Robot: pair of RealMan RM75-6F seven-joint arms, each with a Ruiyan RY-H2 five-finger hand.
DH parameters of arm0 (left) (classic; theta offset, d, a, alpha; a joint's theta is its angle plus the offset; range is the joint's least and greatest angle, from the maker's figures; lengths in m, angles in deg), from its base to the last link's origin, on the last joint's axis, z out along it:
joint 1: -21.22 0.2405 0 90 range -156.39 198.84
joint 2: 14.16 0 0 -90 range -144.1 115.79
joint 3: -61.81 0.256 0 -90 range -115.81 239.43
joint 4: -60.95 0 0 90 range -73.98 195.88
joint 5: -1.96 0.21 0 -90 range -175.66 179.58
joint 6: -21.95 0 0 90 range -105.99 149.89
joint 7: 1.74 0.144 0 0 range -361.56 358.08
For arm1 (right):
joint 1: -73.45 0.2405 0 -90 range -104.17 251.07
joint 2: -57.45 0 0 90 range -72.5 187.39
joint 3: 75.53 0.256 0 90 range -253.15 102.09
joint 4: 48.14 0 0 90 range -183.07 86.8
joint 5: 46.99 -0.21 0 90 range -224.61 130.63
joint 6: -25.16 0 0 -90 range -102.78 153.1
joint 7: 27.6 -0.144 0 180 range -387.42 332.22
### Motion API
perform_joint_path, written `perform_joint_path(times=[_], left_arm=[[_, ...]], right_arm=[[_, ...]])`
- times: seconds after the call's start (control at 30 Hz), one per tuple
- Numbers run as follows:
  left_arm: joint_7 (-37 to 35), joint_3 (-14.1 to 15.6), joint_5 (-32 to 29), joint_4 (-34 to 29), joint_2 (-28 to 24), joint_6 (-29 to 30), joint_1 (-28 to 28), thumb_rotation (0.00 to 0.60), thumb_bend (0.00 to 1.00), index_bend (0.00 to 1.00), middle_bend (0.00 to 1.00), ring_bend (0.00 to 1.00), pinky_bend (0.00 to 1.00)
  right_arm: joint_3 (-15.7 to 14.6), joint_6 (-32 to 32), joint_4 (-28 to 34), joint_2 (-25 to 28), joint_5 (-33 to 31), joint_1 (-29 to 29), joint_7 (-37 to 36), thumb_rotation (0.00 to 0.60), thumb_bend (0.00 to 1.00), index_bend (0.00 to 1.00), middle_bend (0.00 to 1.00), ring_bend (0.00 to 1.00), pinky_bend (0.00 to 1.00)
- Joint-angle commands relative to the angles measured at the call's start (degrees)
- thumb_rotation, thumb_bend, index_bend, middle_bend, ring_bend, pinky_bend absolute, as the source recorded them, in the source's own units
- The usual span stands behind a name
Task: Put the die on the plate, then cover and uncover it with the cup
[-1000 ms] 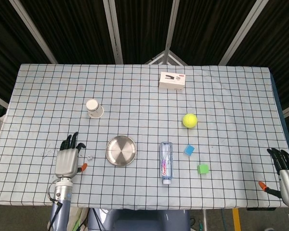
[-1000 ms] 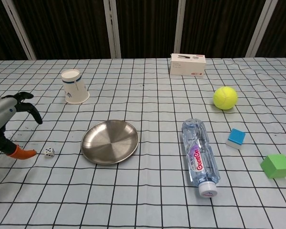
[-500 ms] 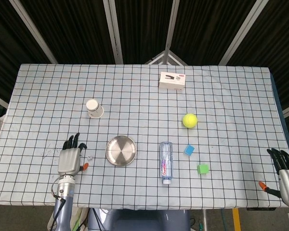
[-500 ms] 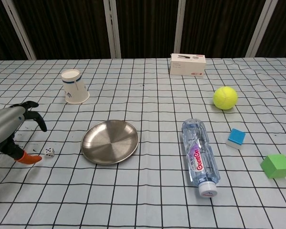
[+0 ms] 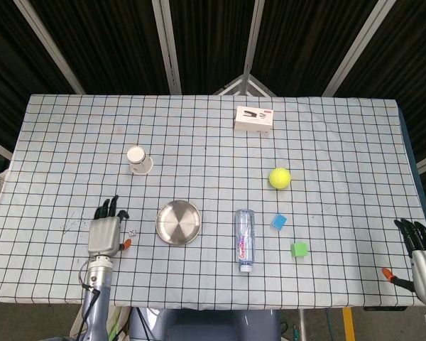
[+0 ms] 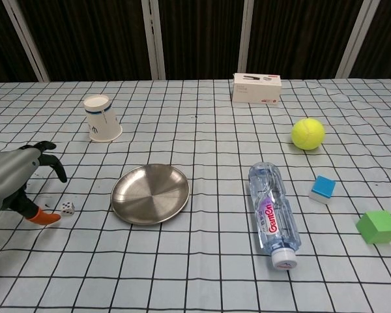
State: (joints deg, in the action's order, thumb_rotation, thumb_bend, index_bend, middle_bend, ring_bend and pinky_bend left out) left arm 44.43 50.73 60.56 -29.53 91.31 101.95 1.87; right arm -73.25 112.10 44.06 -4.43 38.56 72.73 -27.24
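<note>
The left hand [image 5: 104, 231] hangs low near the front left corner of the desk [image 5: 341, 142], fingers spread apart and holding nothing, with its orange thumb tip close to the cloth. The die [image 6: 67, 208] lies just beside that thumb tip, on the side toward the plate [image 6: 150, 192], and whether they touch I cannot tell. The chest view shows the die clearly as a small white cube with dark dots, while in the head view it is only a pale speck. The right hand [image 5: 422, 250] appears only in the head view, at the front right corner, open with fingers apart. The plate is round, shiny metal, and bare. The cup [image 6: 101, 119] stands upside down farther back on the left, white paper with a blue mark.
</note>
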Motion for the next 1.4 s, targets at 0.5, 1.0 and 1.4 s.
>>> perform_joint_path(times=[0.5, 1.0, 1.4], left_arm=[[0.1, 0.74, -0.32, 2.23, 1.71, 0.71, -0.8, 0.6, 0.38, 0.44, 0.01, 0.0, 0.12], [-1.2, 0.97, -1.04, 4.51, 2.95, -0.77, -1.57, 0.6, 0.4, 0.45, 0.02, 0.0, 0.12], [-1.75, 1.34, -0.21, 5.58, 3.53, 0.13, -1.56, 0.6, 0.41, 0.5, 0.04, 0.0, 0.12]], right_arm=[[0.02, -0.06, 0.02, 0.35, -0.17, -0.13, -1.26, 0.6, 0.13, 0.13, 0.14, 0.1, 0.02], [0.03, -0.46, -0.3, 0.32, -0.38, -0.01, -1.65, 0.6, 0.13, 0.13, 0.14, 0.1, 0.02], [-0.01, -0.53, -0.63, 0.36, -0.28, -0.02, -2.44, 0.6, 0.13, 0.13, 0.14, 0.1, 0.02]])
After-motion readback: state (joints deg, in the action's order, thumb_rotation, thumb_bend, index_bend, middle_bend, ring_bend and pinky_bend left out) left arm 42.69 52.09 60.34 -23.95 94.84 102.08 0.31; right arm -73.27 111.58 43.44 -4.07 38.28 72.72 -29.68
